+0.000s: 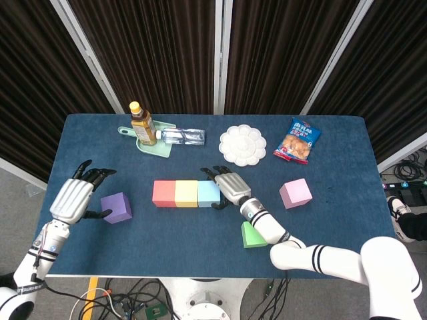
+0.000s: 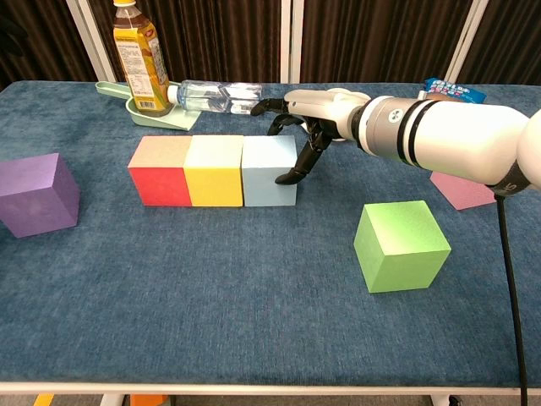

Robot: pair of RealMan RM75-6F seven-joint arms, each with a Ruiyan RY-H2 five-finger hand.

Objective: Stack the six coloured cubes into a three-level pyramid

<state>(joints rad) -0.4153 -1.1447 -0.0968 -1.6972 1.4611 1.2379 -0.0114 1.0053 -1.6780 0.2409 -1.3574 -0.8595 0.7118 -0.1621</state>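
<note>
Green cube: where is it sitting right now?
In the chest view the green cube lies alone at front right, nearer than the blue cube ending the row, with the right hand beyond it.

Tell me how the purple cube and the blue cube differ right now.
The purple cube stands alone at the table's left, while the blue cube ends a row, touching the yellow cube. The left hand sits beside the purple cube with its fingers spread; the right hand has its fingers against the blue cube's right side. Both rest flat on the table and look alike in size.
</note>
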